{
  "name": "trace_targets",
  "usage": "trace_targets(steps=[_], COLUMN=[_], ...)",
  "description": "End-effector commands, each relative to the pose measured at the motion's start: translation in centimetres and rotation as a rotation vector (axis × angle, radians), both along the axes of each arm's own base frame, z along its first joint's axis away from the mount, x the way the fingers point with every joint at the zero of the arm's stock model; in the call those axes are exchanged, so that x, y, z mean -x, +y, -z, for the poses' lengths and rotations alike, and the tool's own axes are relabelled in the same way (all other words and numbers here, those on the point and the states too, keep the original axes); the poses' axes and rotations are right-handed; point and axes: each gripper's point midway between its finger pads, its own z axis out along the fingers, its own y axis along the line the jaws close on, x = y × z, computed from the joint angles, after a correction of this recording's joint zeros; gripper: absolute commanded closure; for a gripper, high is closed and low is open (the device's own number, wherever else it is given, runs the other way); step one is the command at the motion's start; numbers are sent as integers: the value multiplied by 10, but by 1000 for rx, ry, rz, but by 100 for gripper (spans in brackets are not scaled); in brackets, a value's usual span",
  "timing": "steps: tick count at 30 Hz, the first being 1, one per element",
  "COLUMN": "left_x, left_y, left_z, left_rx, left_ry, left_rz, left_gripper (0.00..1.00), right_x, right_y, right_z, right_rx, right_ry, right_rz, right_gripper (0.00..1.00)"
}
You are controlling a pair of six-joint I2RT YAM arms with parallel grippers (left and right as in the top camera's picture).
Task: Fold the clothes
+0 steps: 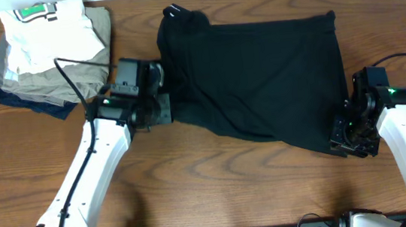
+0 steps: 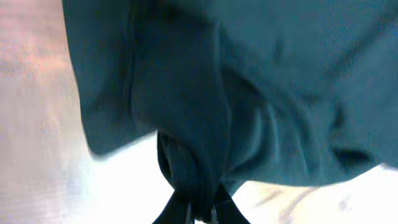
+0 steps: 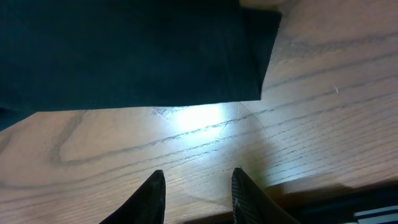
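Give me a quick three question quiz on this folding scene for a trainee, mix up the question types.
1. True or false: the left gripper is shut on the black garment.
2. What lies between the fingers of the right gripper? A) black cloth B) nothing, bare table below C) a white tag
3. Fill in: the stack of folded clothes sits at the table's far ____ corner.
Key: 1 true; 2 B; 3 left.
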Motion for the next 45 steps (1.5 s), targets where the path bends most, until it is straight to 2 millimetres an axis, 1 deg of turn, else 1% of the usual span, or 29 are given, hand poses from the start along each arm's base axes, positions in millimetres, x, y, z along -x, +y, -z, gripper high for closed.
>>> trace_targets(steps=[1,4,7,10,12,18,20,24,25,26,27,28,30,33,36,37,39,41,43,45], left_x=[-23,-39,-54,-68,-79,-117,-130,-154,-157,-158,-157,-153,-142,-118,-88,-75,-52,-32,-15,-6], left_y=[-6,-10,-10,-9,-9,-18,-19,-11,-10,-8,-7,-5,0,10,21,24,29,32,35,37], left_z=[-31,-39,-37,-23,-10,25,34,46,49,52,54,55,52,38,13,6,1,4,17,32], left_rx=[47,65,54,30,15,23,18,-26,-35,-45,-49,-54,-67,-88,-102,-106,-119,-129,-146,-161], left_ry=[-102,-170,-208,-214,-216,-254,-283,-351,-358,-355,-348,-331,-290,-230,-181,-159,-104,-37,42,90], left_rz=[-17,-17,-29,-45,-54,-54,-63,-112,-121,-126,-128,-129,-129,-132,-141,-138,-132,-130,-121,-117], left_gripper=[94,94,94,94,94,94,94,94,84,53,22,1,2,2,2,2,2,2,2,2], right_x=[1,1,-1,-2,-3,-4,-5,-8,-9,-10,-10,-10,-10,-10,-10,-10,-11,-13,-14,-15], right_y=[-3,-3,0,2,2,1,1,1,1,1,1,1,1,1,1,0,0,0,0,0], right_z=[-1,-1,-1,-1,-1,-1,-1,-1,-1,-1,-1,-1,-1,-1,-1,-1,-1,-1,-1,-1], right_rx=[14,11,-4,-14,-14,-13,-13,-11,-11,-10,-10,-10,-10,-10,-10,-10,-10,-9,-8,-8], right_ry=[-3,-5,-11,-18,-19,-27,-30,-42,-46,-48,-49,-49,-49,-49,-50,-51,-54,-60,-66,-70], right_rz=[26,26,26,26,26,26,26,26,26,26,26,26,26,26,26,26,26,26,26,25], right_gripper=[67,67,67,67,67,67,67,68,67,68,67,68,67,67,66,66,66,66,66,66])
